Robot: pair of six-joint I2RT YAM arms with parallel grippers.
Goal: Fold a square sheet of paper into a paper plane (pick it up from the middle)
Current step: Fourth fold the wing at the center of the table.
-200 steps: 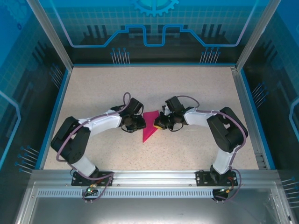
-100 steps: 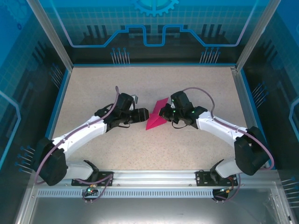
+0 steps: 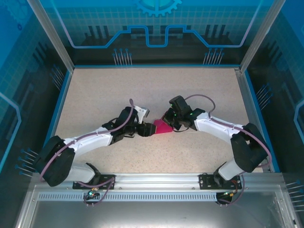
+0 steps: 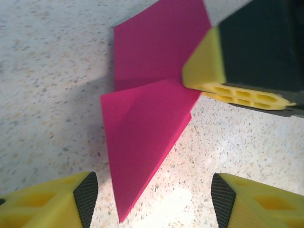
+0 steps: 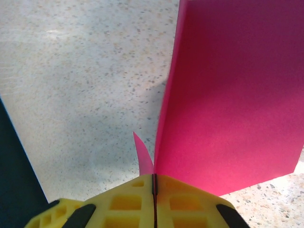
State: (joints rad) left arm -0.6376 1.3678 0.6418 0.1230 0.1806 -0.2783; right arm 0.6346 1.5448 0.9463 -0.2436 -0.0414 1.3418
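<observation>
R gripper (image 5: 154, 180) clenched on folded magenta-pink paper sheet (image 5: 228, 104), which sticks up ahead of it. L gripper (image 4: 154, 192) jaws apart, paper tip betw. them. Risk: L closes off-centre, so crease skews or tears.

A speckled beige tabletop (image 3: 99, 90) lay under the right gripper (image 3: 167, 124), edged by blue rails (image 3: 61, 102); beyond it stood translucent blue panels (image 3: 156, 28) between metal posts (image 3: 50, 33).

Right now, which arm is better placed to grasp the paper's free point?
Probably left: the left gripper is open, with the paper pointing between its fingers; the right gripper is shut on its other end.
</observation>
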